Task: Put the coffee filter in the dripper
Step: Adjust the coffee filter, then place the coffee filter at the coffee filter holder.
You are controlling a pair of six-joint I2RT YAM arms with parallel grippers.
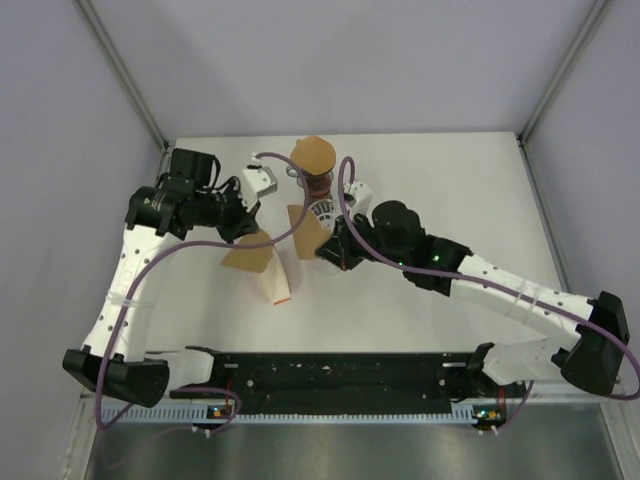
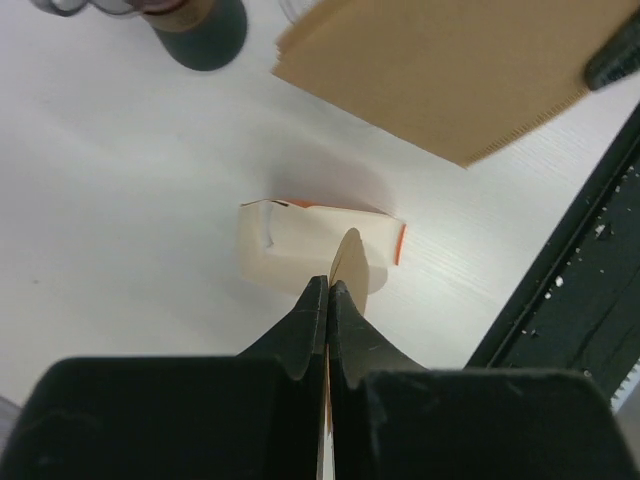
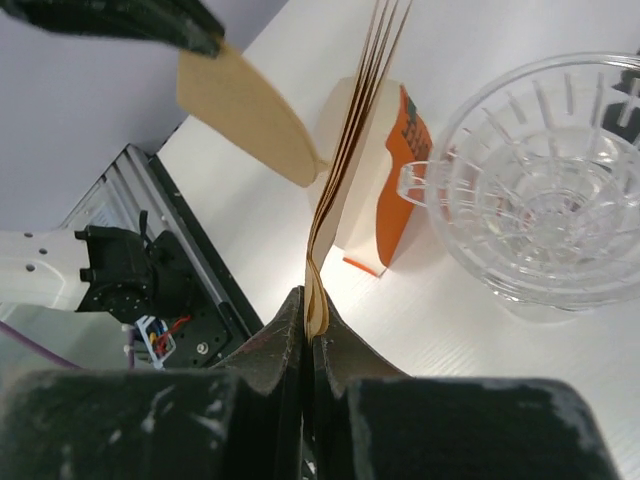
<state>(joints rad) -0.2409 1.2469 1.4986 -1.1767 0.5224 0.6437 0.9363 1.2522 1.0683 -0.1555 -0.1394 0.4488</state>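
My left gripper (image 1: 243, 232) (image 2: 328, 285) is shut on a single brown paper coffee filter (image 1: 250, 256) (image 2: 346, 258) and holds it above the table; it also shows in the right wrist view (image 3: 250, 110). My right gripper (image 1: 322, 250) (image 3: 308, 300) is shut on a stack of several brown filters (image 1: 300, 224) (image 3: 352, 170) (image 2: 450, 70), standing on edge. The clear ribbed glass dripper (image 1: 321, 212) (image 3: 550, 180) sits on the table just right of that stack, with nothing in it.
A white and orange filter box (image 1: 276, 282) (image 2: 320, 240) (image 3: 390, 170) lies on the table below the left gripper. A dark vessel with a brown round top (image 1: 315, 158) (image 2: 200, 30) stands behind the dripper. A black rail (image 1: 340, 375) runs along the near edge.
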